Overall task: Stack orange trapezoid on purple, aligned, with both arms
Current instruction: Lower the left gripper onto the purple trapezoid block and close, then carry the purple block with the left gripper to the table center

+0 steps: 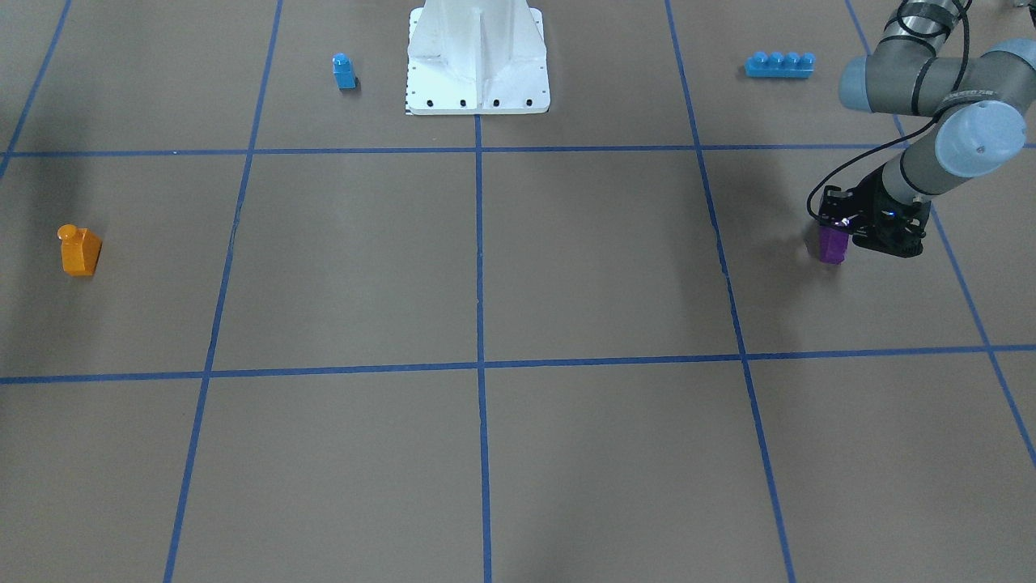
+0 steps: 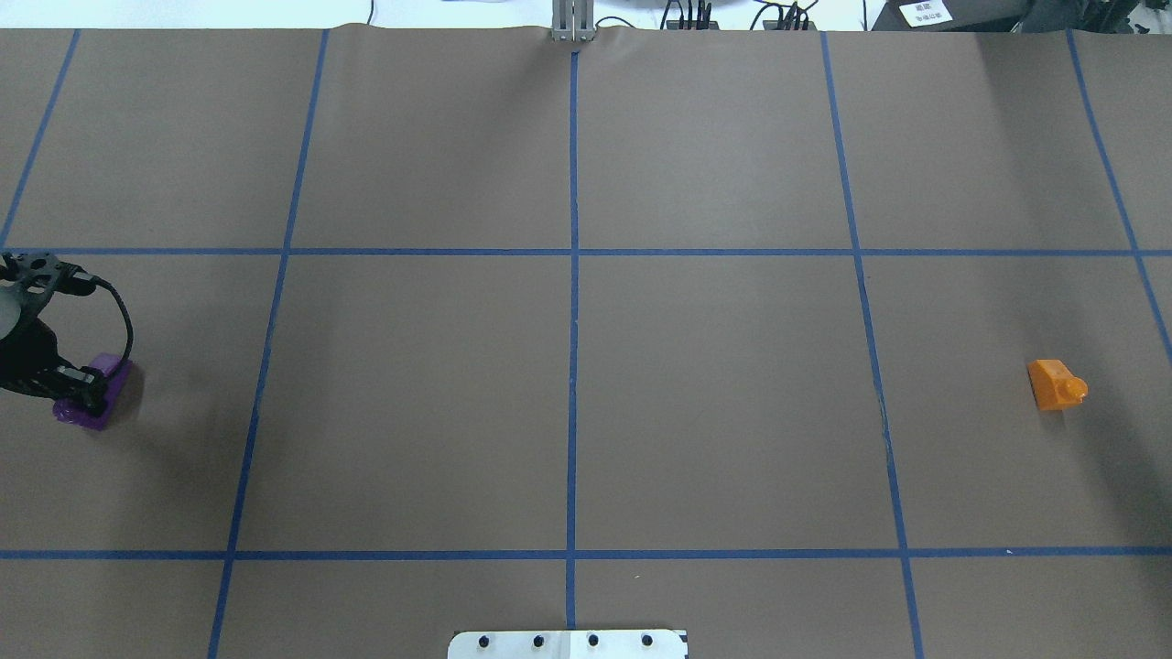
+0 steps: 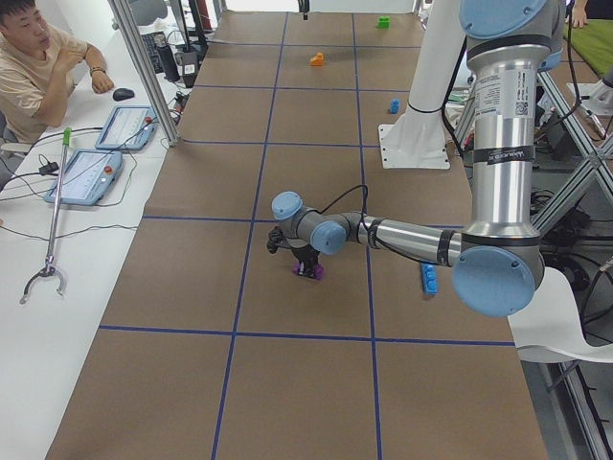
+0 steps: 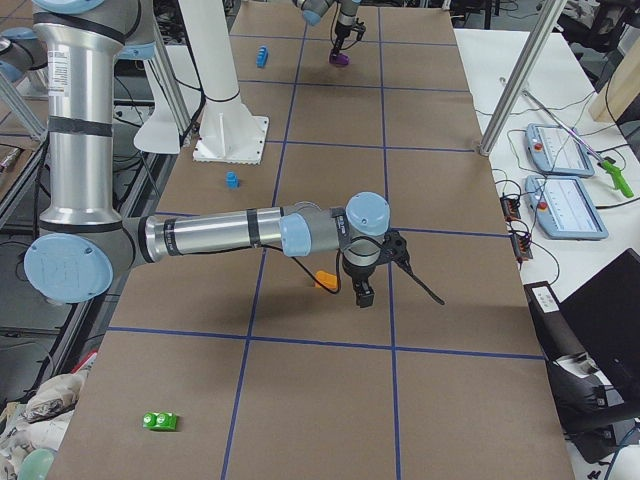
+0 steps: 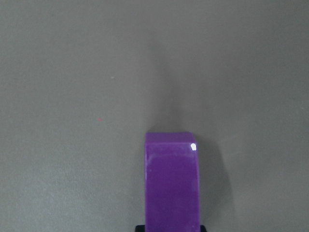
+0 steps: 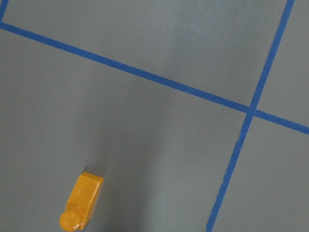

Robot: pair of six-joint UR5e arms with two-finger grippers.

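Note:
The purple brick (image 1: 831, 247) is at the table's left end, and my left gripper (image 1: 835, 235) is shut on it. It also shows in the overhead view (image 2: 116, 375), with the left gripper (image 2: 84, 392) over it. In the left wrist view the purple brick (image 5: 172, 186) runs up from the bottom edge, low over the table. The orange trapezoid (image 1: 80, 251) stands alone at the right end, stud up (image 2: 1053, 384). It lies in the lower left of the right wrist view (image 6: 81, 202). My right gripper (image 4: 363, 292) hangs beside the orange trapezoid (image 4: 325, 280); I cannot tell whether it is open.
A small blue single-stud brick (image 1: 344, 71) and the white pedestal (image 1: 477, 61) stand near the robot's base. A long blue four-stud brick (image 1: 779, 65) lies behind the left arm. A green brick (image 4: 160, 421) lies near the right end. An operator (image 3: 38, 67) sits across the table.

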